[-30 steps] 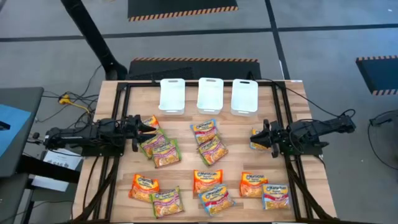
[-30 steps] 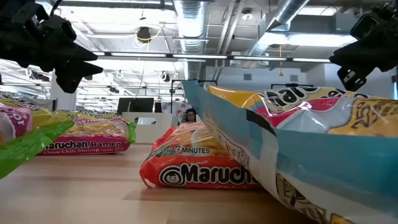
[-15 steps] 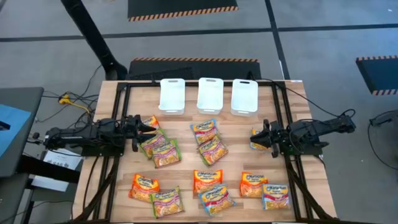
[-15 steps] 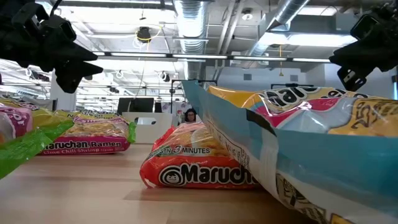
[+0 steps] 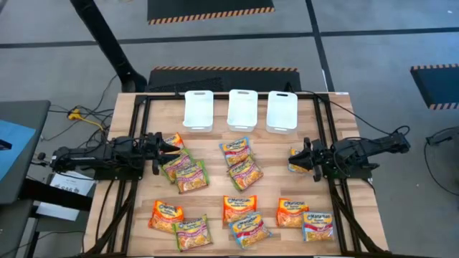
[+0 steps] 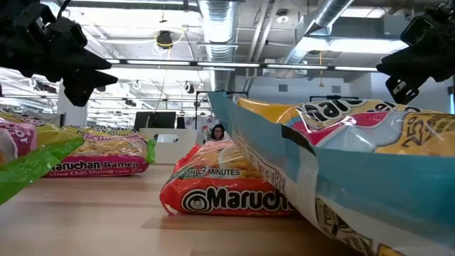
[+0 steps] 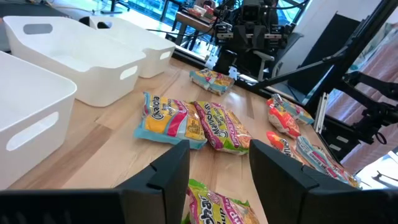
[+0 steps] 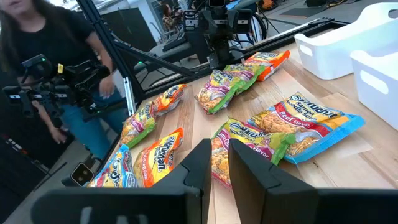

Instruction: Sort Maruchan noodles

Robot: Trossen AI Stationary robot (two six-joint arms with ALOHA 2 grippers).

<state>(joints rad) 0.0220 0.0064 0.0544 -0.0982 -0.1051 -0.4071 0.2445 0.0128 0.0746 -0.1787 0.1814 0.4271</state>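
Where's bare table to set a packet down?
Bare wood between the centre packets and the right pincer, and the strip between the bins and the packets. Also between the middle and front rows. Crowded: left cluster by the left pincer, front row.

Both hands (image 5: 171, 148) (image 5: 294, 159) raised (fingers parted)

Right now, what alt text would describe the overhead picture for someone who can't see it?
About a dozen ramen packets lie scattered on a wooden table, with three empty white bins in a row along the far edge. Two dark robot arms reach in from the sides, left fingers and right fingers over packets.
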